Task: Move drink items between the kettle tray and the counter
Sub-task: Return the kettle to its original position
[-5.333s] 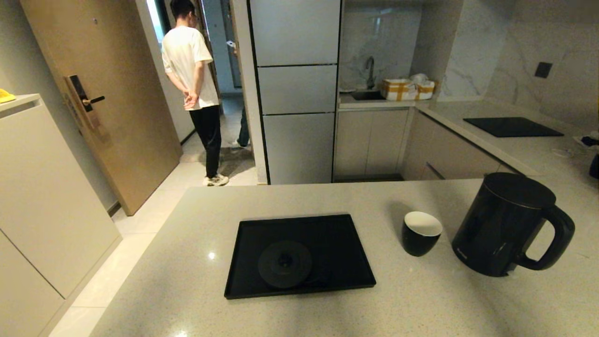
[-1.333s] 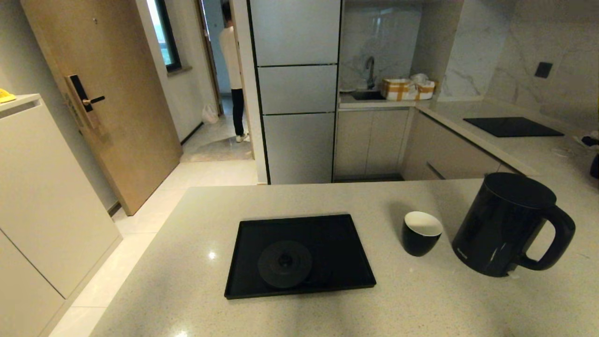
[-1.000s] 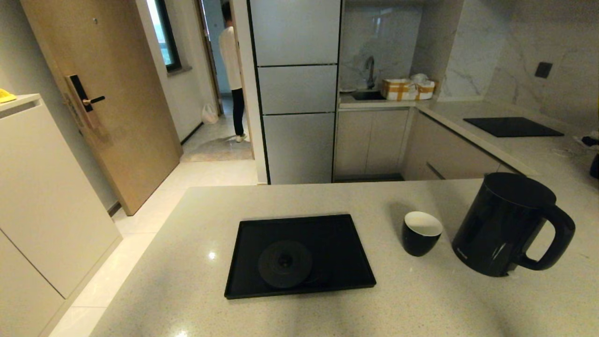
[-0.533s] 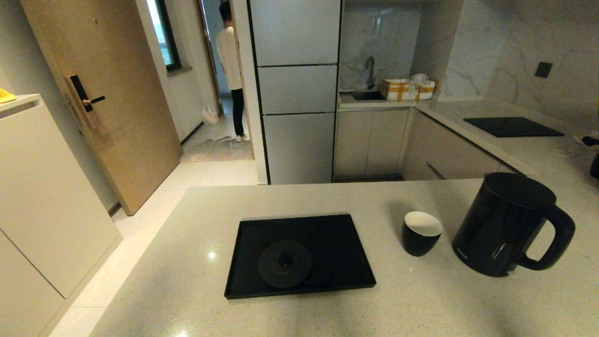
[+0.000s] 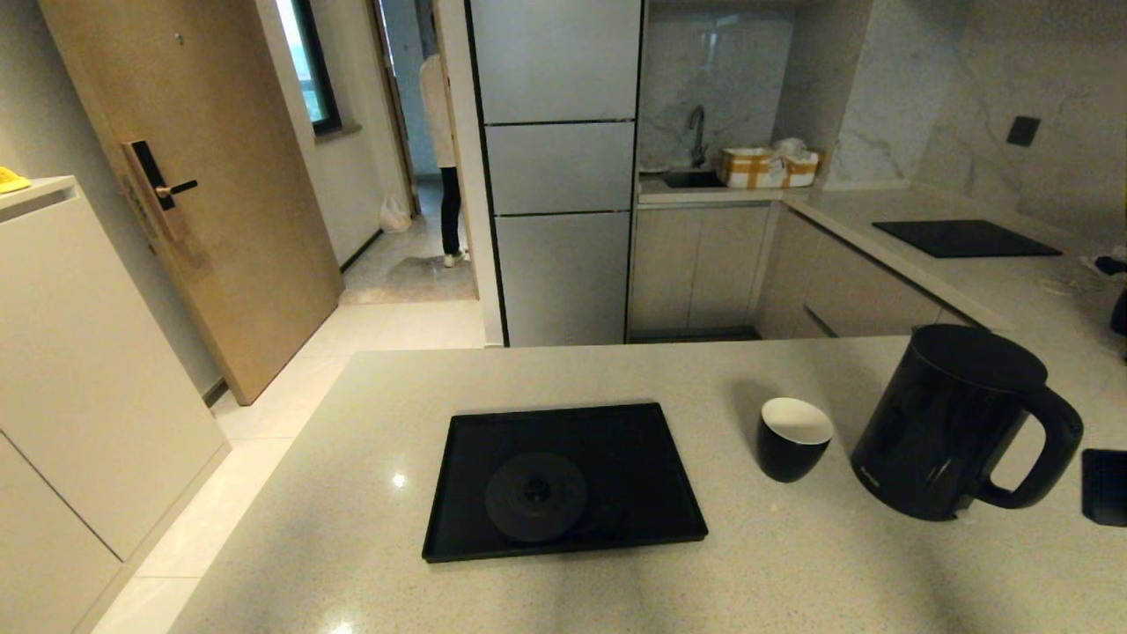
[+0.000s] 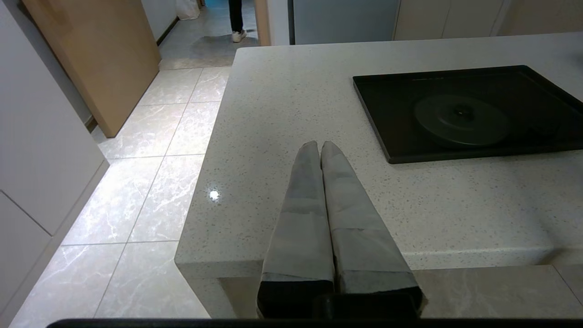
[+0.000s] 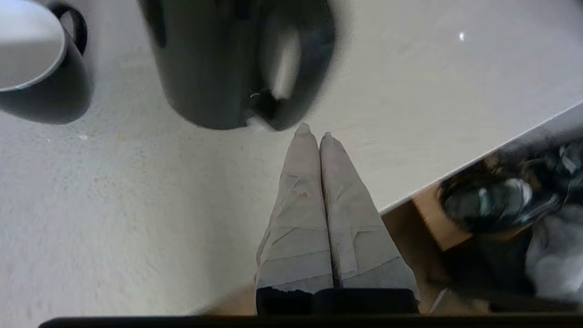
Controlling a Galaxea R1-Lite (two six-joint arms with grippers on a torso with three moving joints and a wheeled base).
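You have one tall black kettle (image 5: pixel 955 423) and one white-lined cup (image 5: pixel 792 438) on the counter (image 5: pixel 792 563) beside one empty tray (image 5: pixel 563 480), both grippers' (image 6: pixel 319 146) (image 7: pixel 314 132) jaws pressed together

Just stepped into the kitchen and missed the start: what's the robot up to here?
Nothing is held yet. The kettle and the small cup stand on the counter, right of the kettle tray, whose base disc is bare. The right gripper, shut, points at the kettle's handle side. The left gripper, shut, hovers near the counter's front edge.
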